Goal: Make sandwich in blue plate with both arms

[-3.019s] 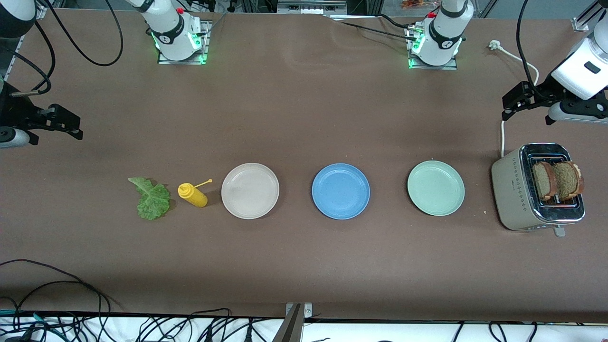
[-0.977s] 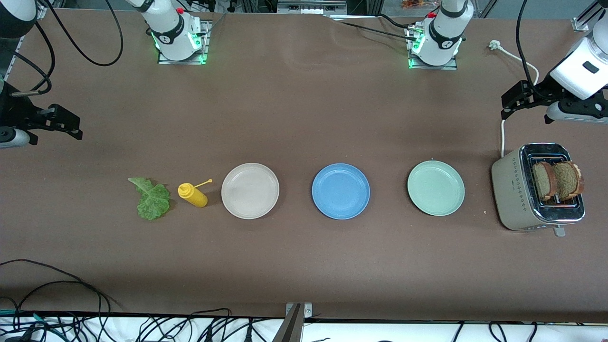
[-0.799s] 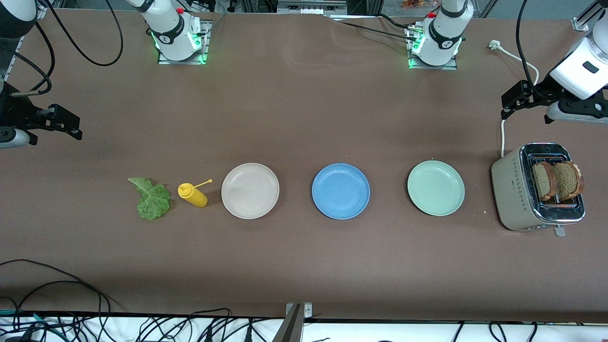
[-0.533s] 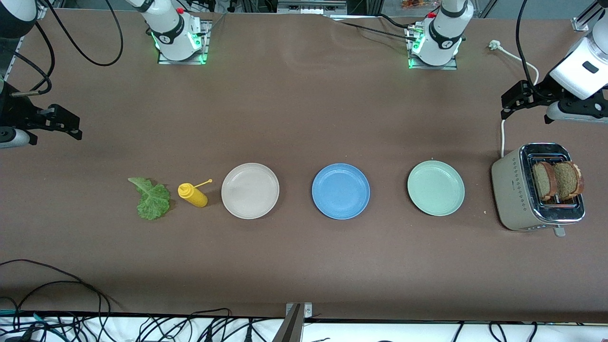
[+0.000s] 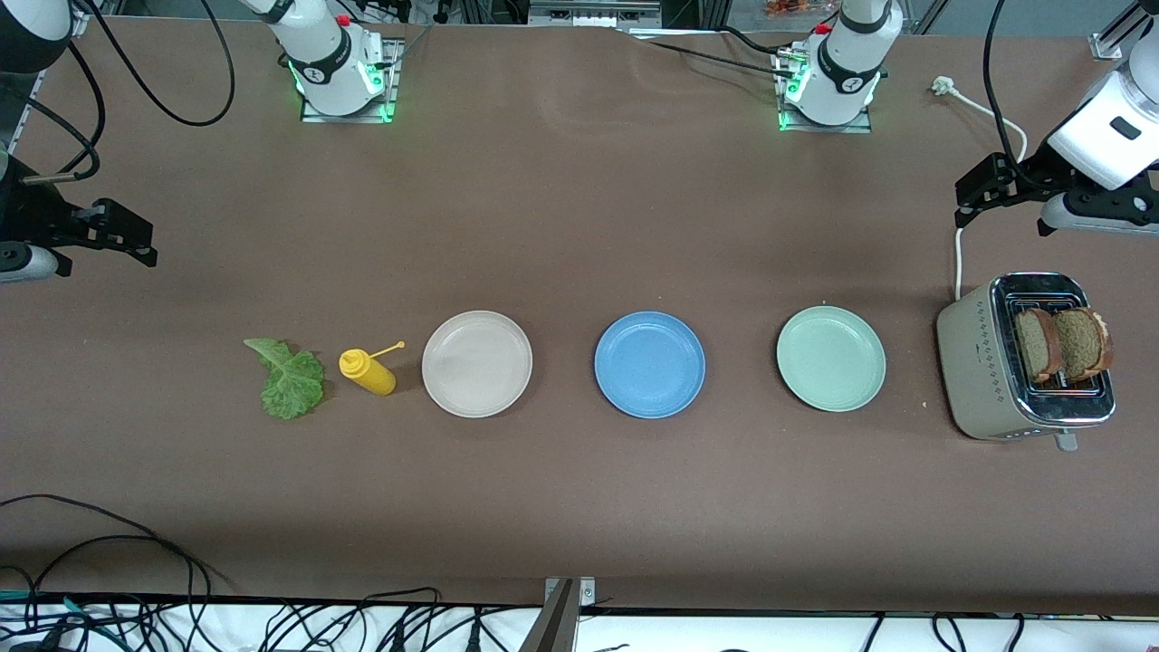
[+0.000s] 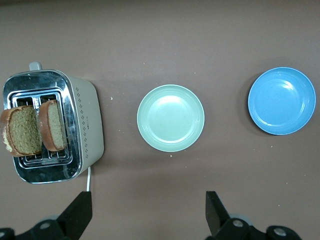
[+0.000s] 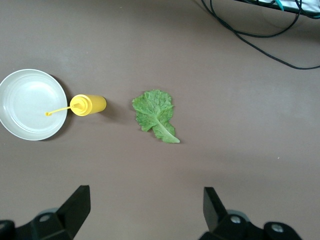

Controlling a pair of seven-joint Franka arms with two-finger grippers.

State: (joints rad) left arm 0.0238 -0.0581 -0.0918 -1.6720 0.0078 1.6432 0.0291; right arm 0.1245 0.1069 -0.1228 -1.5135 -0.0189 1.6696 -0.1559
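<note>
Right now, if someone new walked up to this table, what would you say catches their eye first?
Probably the row of three plates across the middle of the table: beige plate, blue plate, pale green plate, all bare. Next, the toaster at the left arm's end, with two bread slices standing up out of its slots. At the right arm's end lie a lettuce leaf and a yellow squeeze bottle.

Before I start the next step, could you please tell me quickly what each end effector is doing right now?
Left end effector: open, holding nothing, above the table near the toaster.
Right end effector: open, holding nothing, above the table near the lettuce.
</note>
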